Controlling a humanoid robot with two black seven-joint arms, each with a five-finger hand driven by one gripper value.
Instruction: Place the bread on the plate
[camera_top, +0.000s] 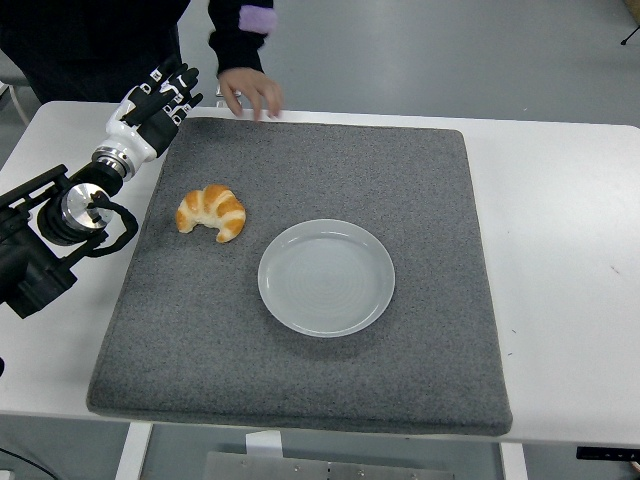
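— Looking at the left robot hand (160, 100): where is it, and is it holding anything?

— It hovers over the far left corner of the grey mat (300, 380) on the white counter (560, 280), fingers loosely extended, gripping nothing.

— And the bread (212, 212)?

— The croissant lies on the mat, nearer the camera than the robot hand and a little to its right, well apart from it. The plate (326, 277) sits bare just right of the bread, further right of the robot hand.

— Anyone else?

— A person's hand (250, 92) rests on the mat's far edge, near the robot hand's right.
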